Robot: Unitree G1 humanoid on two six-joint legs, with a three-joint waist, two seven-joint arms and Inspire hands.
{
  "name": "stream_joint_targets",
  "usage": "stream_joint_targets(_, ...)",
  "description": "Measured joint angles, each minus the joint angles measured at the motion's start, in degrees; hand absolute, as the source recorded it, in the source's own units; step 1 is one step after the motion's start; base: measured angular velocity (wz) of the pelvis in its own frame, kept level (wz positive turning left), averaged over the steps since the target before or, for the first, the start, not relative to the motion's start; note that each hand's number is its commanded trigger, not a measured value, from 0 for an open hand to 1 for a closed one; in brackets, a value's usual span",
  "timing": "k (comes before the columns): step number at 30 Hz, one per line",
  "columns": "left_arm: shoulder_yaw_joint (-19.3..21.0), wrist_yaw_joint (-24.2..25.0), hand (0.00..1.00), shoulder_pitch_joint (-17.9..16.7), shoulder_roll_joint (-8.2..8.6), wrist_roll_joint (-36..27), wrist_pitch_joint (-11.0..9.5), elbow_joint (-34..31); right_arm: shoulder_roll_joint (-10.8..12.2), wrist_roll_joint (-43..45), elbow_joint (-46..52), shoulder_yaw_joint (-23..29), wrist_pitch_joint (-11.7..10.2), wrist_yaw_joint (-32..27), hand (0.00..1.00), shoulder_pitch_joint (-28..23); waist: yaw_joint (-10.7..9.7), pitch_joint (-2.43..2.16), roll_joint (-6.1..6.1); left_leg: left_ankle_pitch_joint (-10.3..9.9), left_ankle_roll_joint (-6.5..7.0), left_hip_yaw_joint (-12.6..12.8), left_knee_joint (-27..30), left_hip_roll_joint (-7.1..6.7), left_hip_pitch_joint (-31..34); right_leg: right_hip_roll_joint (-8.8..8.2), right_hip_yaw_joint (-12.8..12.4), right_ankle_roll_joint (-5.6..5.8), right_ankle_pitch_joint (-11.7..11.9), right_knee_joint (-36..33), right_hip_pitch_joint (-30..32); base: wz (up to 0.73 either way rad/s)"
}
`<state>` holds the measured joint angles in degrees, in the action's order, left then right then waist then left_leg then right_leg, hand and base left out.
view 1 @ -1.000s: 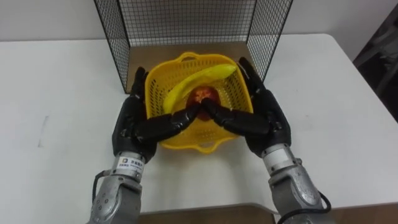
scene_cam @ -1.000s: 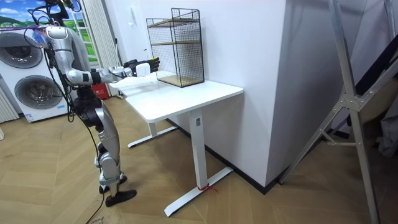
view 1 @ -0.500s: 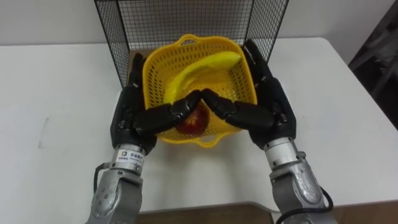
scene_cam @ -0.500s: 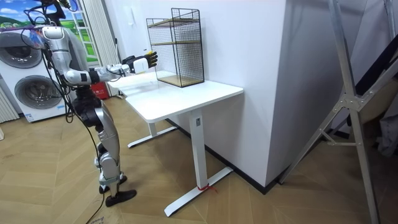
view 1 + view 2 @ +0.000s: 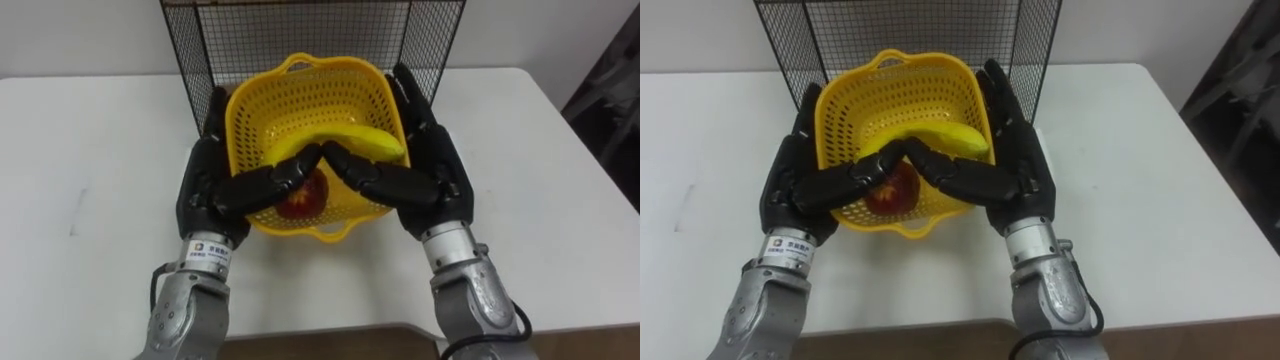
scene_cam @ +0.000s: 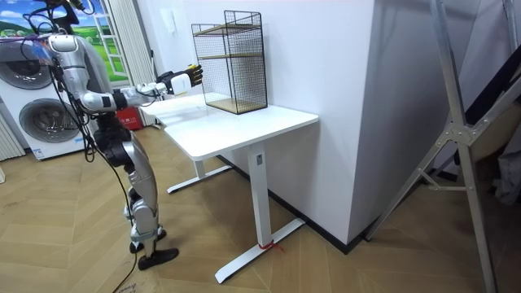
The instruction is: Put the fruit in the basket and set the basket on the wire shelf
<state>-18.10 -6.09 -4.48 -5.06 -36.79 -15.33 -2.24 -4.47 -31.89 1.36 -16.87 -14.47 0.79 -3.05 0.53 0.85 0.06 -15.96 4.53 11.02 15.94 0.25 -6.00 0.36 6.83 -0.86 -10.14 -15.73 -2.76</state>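
A yellow mesh basket [image 5: 300, 95] is held above the white table [image 5: 80, 150], tipped with its mouth toward me. Inside it, a yellow banana [image 5: 368, 141] lies across the middle and a red apple [image 5: 303, 200] rests at the low near side. My left hand [image 5: 203, 185] presses the basket's left wall and my right hand [image 5: 442, 182] its right wall. Both are open, with straight fingers along the sides and thumbs meeting across the front. The black wire shelf [image 5: 300, 30] stands just behind the basket. In the room view the hands [image 6: 183, 80] reach toward the shelf [image 6: 232, 61].
The wire shelf has a brown board as its floor and an upper level [image 6: 220, 31]. White tabletop stretches to both sides [image 5: 1120, 150]. I stand at the table's end on the room view's left, with washing machines [image 6: 37, 122] behind me.
The basket has risen and tipped toward me. The banana slid from the far rim to the middle, and the apple rolled to the near side. Both hands kept their hold.
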Motion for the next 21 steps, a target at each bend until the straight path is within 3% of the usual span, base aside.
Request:
stream_joint_targets(3, 0.12, 0.04, 0.00, -0.06, -0.02, -0.08, 0.00, 0.00, 0.03, -0.64, -0.16, 0.00, -0.04, 0.44, 0.00, -0.17, 0.09, -0.11, -0.18, -3.28, -0.76, 0.00, 5.91, 1.30, 1.19, 0.15, 1.82, -0.82, -3.06, -4.99, 0.93, -0.03)
stream_joint_targets(5, 0.19, 0.04, 0.00, -0.05, -0.05, -0.12, -0.14, -0.05, 0.00, -0.89, -0.40, 0.01, -0.04, 0.73, 0.00, -0.21, 0.20, -0.55, -0.73, -4.79, -1.86, 0.19, 11.69, 2.12, 3.56, 0.08, 2.11, -1.52, -5.48, -8.40, 2.78, -0.04)
stream_joint_targets(6, 0.12, 0.04, 0.00, -0.08, -0.05, -0.13, -0.11, 0.00, -0.02, -0.93, -0.46, 0.01, -0.04, 0.73, 0.00, -0.22, 0.35, -0.55, -0.94, -4.98, -2.33, 0.68, 18.29, 3.17, 6.54, 0.23, 1.82, -2.35, -7.20, -10.48, 3.80, -0.12)
stream_joint_targets(7, -0.05, 0.04, 0.00, -0.12, -0.09, -0.26, -0.10, 0.00, -0.13, -1.58, -0.67, 0.03, -0.04, 0.74, 0.00, -0.23, 0.86, -0.29, -0.53, -4.49, -3.08, 0.96, 25.55, 4.85, 9.56, 0.87, 1.12, -2.74, -7.95, -11.91, 4.20, -0.23)
stream_joint_targets(9, 0.09, 0.04, 0.00, -0.13, -0.11, -0.27, -0.17, 0.02, -0.11, -1.58, -1.19, -0.02, 0.00, 1.15, 0.00, -0.25, 1.70, -0.07, 0.28, -2.76, -4.46, 0.59, 33.18, 7.03, 12.74, 1.89, 0.95, -3.36, -8.88, -13.44, 4.33, -0.33)
stream_joint_targets(11, 0.26, 0.04, 0.00, -0.12, -0.06, -0.15, -0.18, 0.16, -0.26, -1.44, -2.29, -0.09, 0.09, 1.78, 0.00, -0.25, 1.53, -0.08, -0.31, -0.29, -4.80, -0.91, 36.15, 6.95, 13.96, 1.91, 0.48, -4.26, -9.30, -14.16, 3.83, -0.12)
stream_joint_targets(12, 0.07, 0.04, 0.00, -0.35, -0.12, -0.27, -0.20, 0.18, -0.37, -1.70, -2.80, -0.12, 0.26, 1.89, 0.00, -0.32, 1.70, 0.24, -1.13, 1.58, -5.22, -0.80, 37.55, 6.77, 15.22, 2.19, -1.17, -4.95, -9.17, -14.24, 3.26, -0.13)
stream_joint_targets(13, -0.14, 0.04, 0.00, -0.51, -0.07, -0.31, -0.30, 0.15, -0.41, -1.68, -2.88, 0.04, 0.24, 1.89, 0.00, -0.20, 2.01, -0.03, -1.31, 1.06, -5.14, -1.90, 36.43, 5.88, 16.45, 2.12, -2.17, -5.24, -8.99, -14.15, 3.61, -0.18)
stream_joint_targets(14, -0.14, 0.04, 0.00, -0.50, -0.08, -0.33, -0.30, 0.15, -0.42, -1.71, -2.93, 0.07, 0.24, 1.89, 0.00, -0.09, 2.09, -0.03, -1.23, 0.45, -4.98, -2.43, 34.53, 5.39, 17.27, 1.98, -2.33, -5.34, -8.88, -14.01, 3.84, -0.24)
stream_joint_targets(15, -0.01, 0.04, 0.00, -0.50, -0.10, -0.32, -0.30, 0.16, -0.41, -1.73, -3.14, 0.03, 0.43, 1.89, 0.00, -0.04, 2.19, 0.08, -1.23, 0.38, -5.23, -3.67, 29.36, 4.02, 19.08, 1.81, -2.82, -5.40, -8.67, -13.76, 4.08, -0.28)
stream_joint_targets(17, 0.10, 0.04, 0.00, -0.50, -0.11, -0.32, -0.29, 0.12, -0.50, -1.78, -3.10, 0.02, 1.16, 1.89, 0.00, -0.16, 2.97, 0.09, -1.26, 2.00, -6.18, -5.59, 19.16, 3.07, 20.70, 1.69, -3.19, -5.13, -8.42, -13.48, 4.44, -0.33)
stream_joint_targets(18, 0.16, 0.05, 0.00, -0.55, -0.12, -0.21, -0.29, 0.09, -0.61, -1.63, -3.06, -0.01, 1.61, 1.90, 0.00, -0.22, 3.20, -0.14, -1.25, 4.53, -6.27, -7.03, 11.74, 3.06, 20.82, 1.79, -3.16, -5.35, -8.71, -13.42, 4.37, -0.29)
stream_joint_targets(19, 0.42, 0.05, 0.00, -0.63, -0.13, -0.12, -0.20, 0.09, -0.51, -1.42, -3.06, -0.17, 1.94, 1.90, 0.00, -0.33, 3.16, -0.85, -1.04, 7.37, -6.54, -7.23, 9.33, 2.96, 20.59, 1.83, -3.49, -4.96, -9.21, -13.24, 4.05, -0.19)
stream_joint_targets(21, 0.70, 0.05, 0.00, -0.54, -0.11, 0.00, -0.16, -0.16, -0.49, -1.02, -2.95, -0.18, 1.99, 1.99, 0.00, -0.31, 2.80, -1.18, -2.40, 10.39, -5.75, -7.14, 6.64, 2.03, 19.49, 1.26, -3.50, -4.80, -9.33, -12.57, 3.69, 0.03)
